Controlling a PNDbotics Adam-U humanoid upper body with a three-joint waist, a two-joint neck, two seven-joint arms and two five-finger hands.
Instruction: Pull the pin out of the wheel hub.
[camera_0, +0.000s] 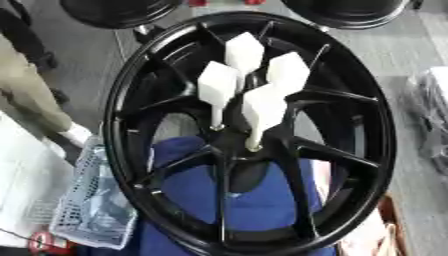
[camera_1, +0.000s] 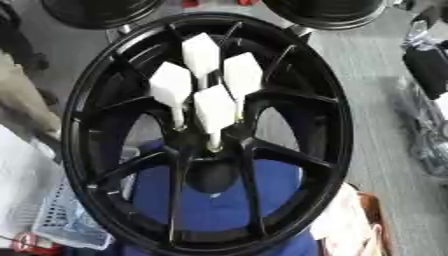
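A large black wheel hub (camera_0: 118, 125) stands tilted in the middle of both views, its spokes meeting at a central boss (camera_0: 234, 145). Several white pins with blocky, cube-shaped heads stick out of the boss. One stands at the back (camera_0: 244, 52), one at the right (camera_0: 288, 72), one at the left (camera_0: 218, 85) and one nearest me (camera_0: 262, 105). Their thin stems go down into holes around the centre. Neither of my hands shows in either view.
A blue cloth (camera_0: 254, 200) lies under the wheel. A white mesh basket (camera_0: 92, 200) sits at the lower left, beside a white sheet (camera_0: 26, 180). Two more dark wheels (camera_0: 118, 10) (camera_0: 350, 10) stand behind. A dark, unclear shape (camera_1: 429, 65) is at the right edge.
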